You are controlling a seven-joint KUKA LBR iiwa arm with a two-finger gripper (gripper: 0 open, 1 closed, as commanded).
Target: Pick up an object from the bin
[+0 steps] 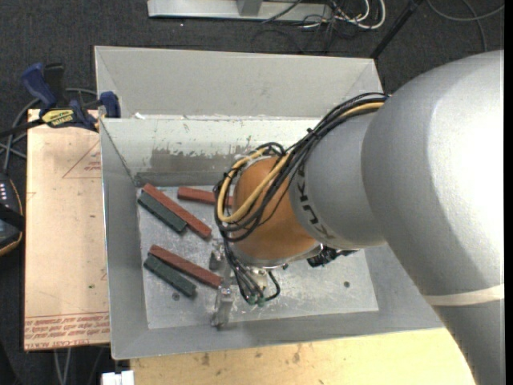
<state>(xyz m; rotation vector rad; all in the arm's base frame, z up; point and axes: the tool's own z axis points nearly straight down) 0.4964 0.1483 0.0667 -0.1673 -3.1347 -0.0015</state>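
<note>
My gripper (220,285) hangs low at the front left of the bin, under the arm's orange cover. It is open: one finger (216,257) shows behind and the other (222,311) in front of the right end of a red-brown bar (183,265). That bar lies slanted on the bin floor, and its right end sits in the gap between the fingers. A dark grey bar (169,276) lies alongside it on its left, touching it.
Further back on the left lie a long red-brown bar (178,211), a dark grey bar (162,212) beside it and a short red-brown bar (197,194). The arm covers the bin's middle and right. The front wall is close to the nearer finger.
</note>
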